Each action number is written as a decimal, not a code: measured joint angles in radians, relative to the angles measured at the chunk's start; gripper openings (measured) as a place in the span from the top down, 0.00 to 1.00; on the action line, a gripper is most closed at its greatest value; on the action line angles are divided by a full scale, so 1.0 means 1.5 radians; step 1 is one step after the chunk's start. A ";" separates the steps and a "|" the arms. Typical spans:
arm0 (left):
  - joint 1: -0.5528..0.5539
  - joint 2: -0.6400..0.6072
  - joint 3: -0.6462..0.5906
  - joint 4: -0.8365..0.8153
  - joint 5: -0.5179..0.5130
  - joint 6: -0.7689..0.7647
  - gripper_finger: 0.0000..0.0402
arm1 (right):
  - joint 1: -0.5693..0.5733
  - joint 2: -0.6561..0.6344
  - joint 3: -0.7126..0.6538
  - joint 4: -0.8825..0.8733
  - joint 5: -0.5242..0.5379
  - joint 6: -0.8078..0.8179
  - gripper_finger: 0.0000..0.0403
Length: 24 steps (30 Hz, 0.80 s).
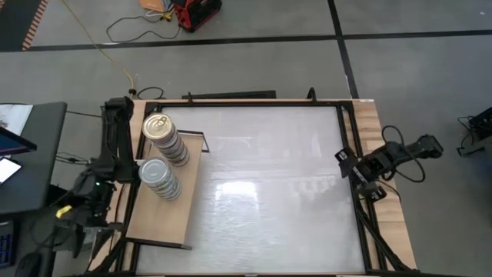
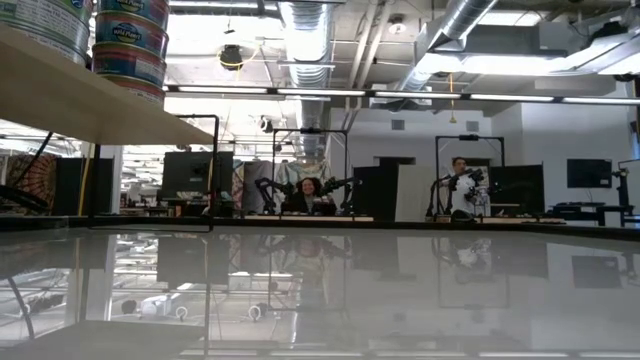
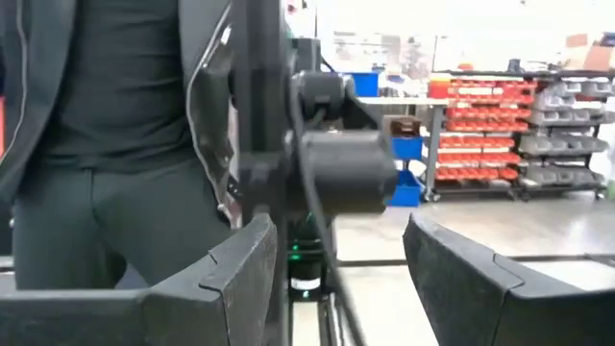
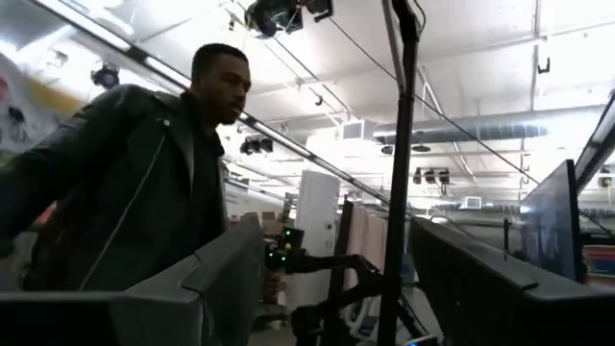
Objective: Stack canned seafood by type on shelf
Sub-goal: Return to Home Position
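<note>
Tins of canned seafood, small, flat and round, stand in two tall stacks on the rectangular light wooden shelf with its thin black metal frame. The shelf sits along the left side of the large white tabletop. We see the gold-topped stack and the silver-grey-topped stack close beside each other near the shelf's left edge. In the low view we catch a stack of tins with red and blue labels beside part of one with blue-green labels on the raised board. We find the left gripper off the table's left side, its claw released, fingers wide apart and holding nothing. A person in dark clothes stands just beyond it. The right gripper waits at the table's right edge, likewise spread and empty.
</note>
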 joint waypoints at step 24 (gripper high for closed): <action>0.005 0.001 -0.176 0.132 0.020 -0.025 0.46 | 0.068 -0.001 -0.007 -0.151 -0.001 -0.035 0.29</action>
